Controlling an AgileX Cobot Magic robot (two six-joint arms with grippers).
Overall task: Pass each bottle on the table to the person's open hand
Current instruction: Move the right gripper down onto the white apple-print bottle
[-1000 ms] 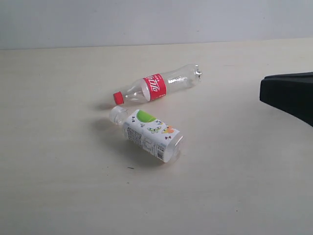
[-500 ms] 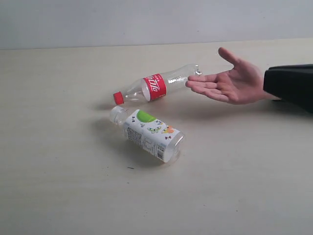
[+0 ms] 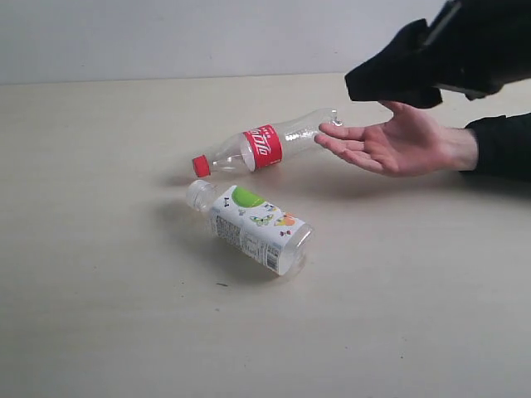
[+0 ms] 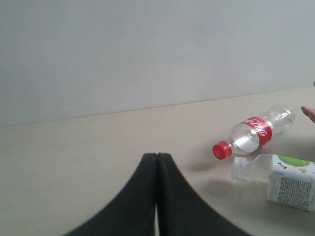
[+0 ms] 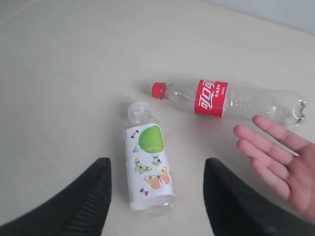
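Two bottles lie on the pale table [image 3: 99,290]. The clear bottle with red cap and red label [image 3: 267,147] [image 4: 256,133] [image 5: 224,100] lies behind the white-capped bottle with the white-and-green label [image 3: 253,226] [image 4: 278,179] [image 5: 148,164]. The person's open hand [image 3: 386,143] [image 5: 285,164] is held palm up just right of the clear bottle's base. My right gripper [image 3: 390,83] [image 5: 156,169] hovers above that hand, open and empty, its fingers framing the white-and-green bottle far below in the right wrist view. My left gripper [image 4: 157,158] is shut, left of both bottles.
A pale wall [image 3: 207,37] runs along the table's far edge. The person's black sleeve [image 3: 502,145] lies at the right edge. Bare tabletop lies to the left and in front of the bottles.
The person's hand came in from the right and now holds still, palm up. My right arm swung in over it from the right and its gripper opened. Both bottles stayed put.
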